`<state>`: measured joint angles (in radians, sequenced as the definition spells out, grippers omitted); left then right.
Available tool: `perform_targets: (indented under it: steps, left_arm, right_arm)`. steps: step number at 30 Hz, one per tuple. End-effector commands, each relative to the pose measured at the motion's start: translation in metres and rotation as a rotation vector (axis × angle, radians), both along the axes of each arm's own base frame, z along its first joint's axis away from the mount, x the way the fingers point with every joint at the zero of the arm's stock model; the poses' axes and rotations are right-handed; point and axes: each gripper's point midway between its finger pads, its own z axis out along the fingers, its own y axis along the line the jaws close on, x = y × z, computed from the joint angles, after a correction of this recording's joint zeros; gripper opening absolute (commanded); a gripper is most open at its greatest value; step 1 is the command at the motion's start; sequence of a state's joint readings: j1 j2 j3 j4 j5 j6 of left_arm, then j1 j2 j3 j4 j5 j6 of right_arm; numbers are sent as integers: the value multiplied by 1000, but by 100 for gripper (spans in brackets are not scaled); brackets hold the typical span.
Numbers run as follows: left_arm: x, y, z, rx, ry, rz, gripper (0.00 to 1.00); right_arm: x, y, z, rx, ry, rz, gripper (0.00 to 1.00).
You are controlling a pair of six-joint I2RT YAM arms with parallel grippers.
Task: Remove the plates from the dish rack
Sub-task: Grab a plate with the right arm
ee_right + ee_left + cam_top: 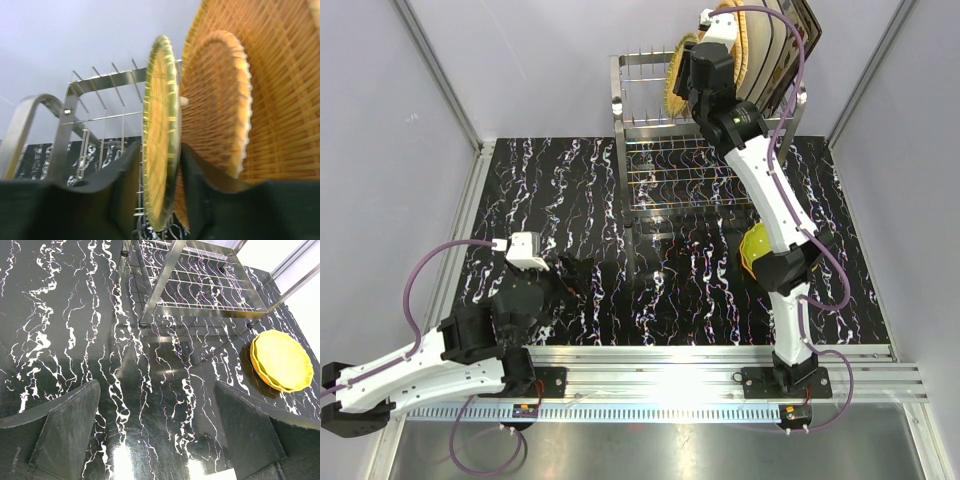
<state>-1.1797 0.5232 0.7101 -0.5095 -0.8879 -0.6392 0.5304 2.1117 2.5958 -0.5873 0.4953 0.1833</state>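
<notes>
- While the right arm reaches up to the top tier, the table (550,190) carries the rack (645,150) at its back middle: steel, two tiers, prongs on top.
- Plates (760,45) stand on edge at the rack's right end, packed close. The wrist view shows three woven ones in a row.
- Big plate (285,75) is at the back.
- Second plate (215,100), round and orange, sits just in front of it.
- Front plate (160,130), round with a green rim, is upright, with a narrow gap to the second.
- Stack (282,360) of yellow plates lies flat on the table, right of the rack's legs and by the right arm. My read: that's the drop spot.
- Left gripper (157,415) is spread wide with nothing in it, well above the table on the near left, well apart from the rack.
- Right gripper (160,170) straddles the front plate's rim, one finger on each face, both at or just off the surface. Can't tell whether it's actually pinched.
- Step in hand, as I judge it: grip the front plate and lift it out.
- Get the bite past the rim bead onto the flat weave. The weave likely gives a bit, so a lip-only grip may slip.
- Prongs (100,80) set the exit path: pull along them with no twist until the rim clears the tips. Tilt early and the plate probably drags the second plate or snags.
- Only then swing clear, lay it flat and set it on the stack.
</notes>
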Motion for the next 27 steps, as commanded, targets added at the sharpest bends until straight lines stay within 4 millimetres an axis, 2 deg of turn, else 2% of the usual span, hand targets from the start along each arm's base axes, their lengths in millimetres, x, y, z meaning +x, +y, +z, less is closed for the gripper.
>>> perform_targets:
  steps: [1, 3, 5, 7, 8, 9, 13, 16, 19, 22, 27]
  left_arm:
    - [3, 6, 6, -48, -12, 45, 99]
    - [3, 6, 6, -50, -12, 45, 99]
    - [3, 6, 6, -50, -12, 45, 99]
    - [3, 6, 7, -50, -13, 44, 99]
    - [3, 6, 8, -51, -14, 44, 99]
    - [3, 6, 7, -48, -13, 44, 99]
    - [3, 5, 8, -44, -13, 44, 99]
    - [3, 6, 10, -48, -14, 46, 99]
    - [3, 4, 9, -44, -13, 44, 99]
    - [4, 4, 10, -43, -13, 43, 99]
    - [4, 2, 12, -34, -12, 41, 99]
  right_arm:
    - [7, -16, 4, 0, -24, -90, 40]
    - [7, -15, 5, 7, -27, -92, 35]
    - [8, -15, 6, 20, -32, -95, 23]
    - [5, -18, 18, 38, -59, -100, 13]
    - [5, -18, 24, 53, -77, -102, 3]
    - [2, -19, 35, 69, -102, -103, 0]
    - [-4, -22, 66, 117, -186, -98, 0]
    - [-10, -28, 96, 159, -275, -103, 0]
    - [-15, -32, 116, 175, -340, -109, 0]
    - [-19, -35, 133, 194, -395, -110, 0]
    - [-24, -38, 147, 204, -443, -114, 0]
